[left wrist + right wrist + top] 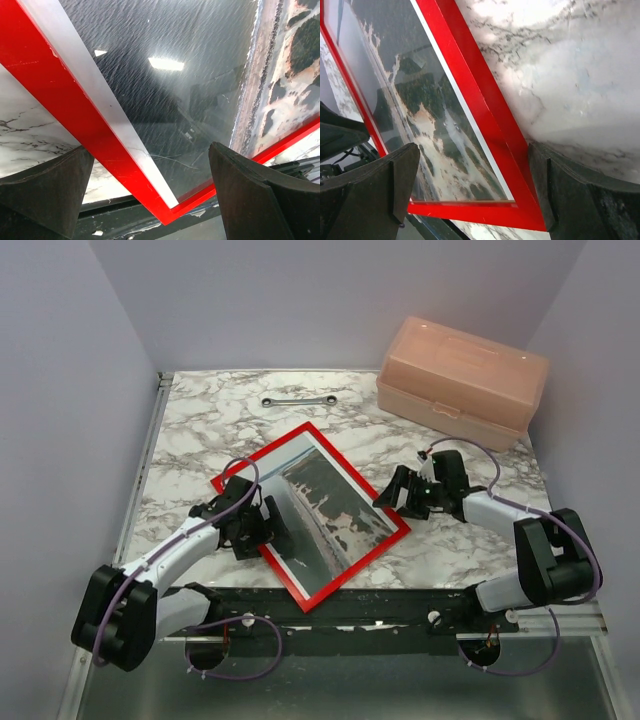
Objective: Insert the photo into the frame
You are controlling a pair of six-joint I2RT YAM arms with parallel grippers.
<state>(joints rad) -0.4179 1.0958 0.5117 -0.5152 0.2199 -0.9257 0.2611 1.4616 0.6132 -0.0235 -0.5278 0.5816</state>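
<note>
The red frame (260, 454) lies face up and turned diagonally on the marble table, with the photo (325, 510) showing inside it under a reflective pane. My left gripper (262, 525) is open over the frame's lower left edge. In the left wrist view its fingers (250, 195) stand either side of the red edge (75, 110) and the photo (190, 100). My right gripper (397, 495) is open at the frame's right corner. In the right wrist view it straddles the red border (480, 100) beside the photo (420, 125). Neither gripper holds anything.
A pink plastic box (462, 380) stands at the back right. A metal wrench (299, 400) lies at the back middle. The frame's near corner reaches over the black rail (420, 602) at the table's front edge. Walls close in the left, back and right sides.
</note>
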